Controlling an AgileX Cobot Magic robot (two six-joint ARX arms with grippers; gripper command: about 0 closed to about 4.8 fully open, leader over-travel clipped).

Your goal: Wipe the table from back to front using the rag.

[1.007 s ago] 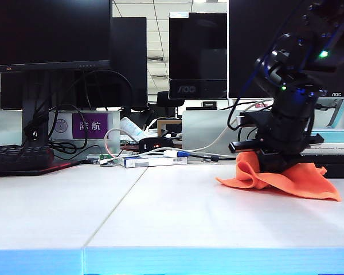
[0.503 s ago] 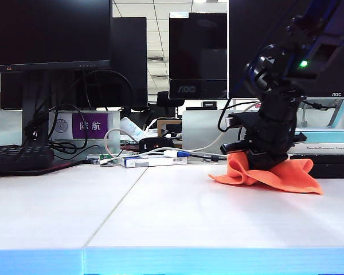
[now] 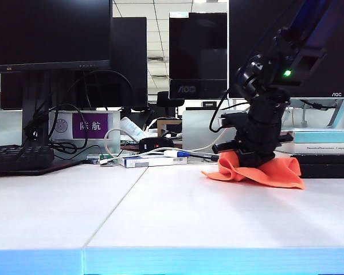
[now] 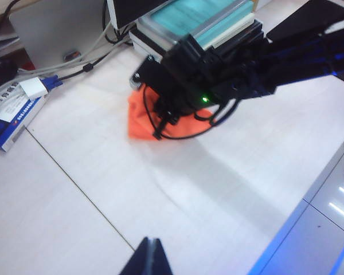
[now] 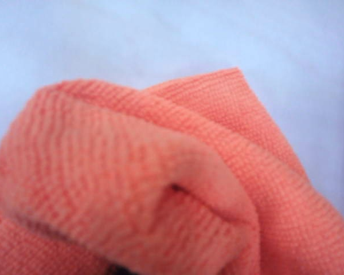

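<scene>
Rag [image 3: 264, 171] and table [image 3: 178, 217] were the task's own things: the orange cloth lay bunched at the back right of the white desktop, just in front of a stack of books [image 3: 324, 137], with one loose corner trailing toward the right of the exterior view.

Readable writing was sparse. A black monitor [image 3: 198, 54] behind the table carried the brand "AOC" on its lower bezel, and the same letters showed small on the edge of the large screen [image 3: 336, 94] at far right. A purple label [image 3: 90, 125] on a grey box bore two white Chinese characters, "际航". A flat white and blue carton [image 3: 152, 161] showed a barcode on its end; its other print was too small to read.

The right gripper [image 3: 253, 159] pointed down into the rag, its jaws closed on a raised fold of the cloth and pressing it onto the table. In the right wrist view the woven orange fabric [image 5: 143, 189] filled over half the picture, with bare white table [image 5: 160, 34] beyond it; the fingers themselves were hidden by the cloth.

The left gripper [image 4: 148, 258] hung above the bare tabletop, well apart from the rag [image 4: 139, 117], touching nothing. Only its dark tips showed at the picture's edge, drawn together into a narrow point.
</scene>
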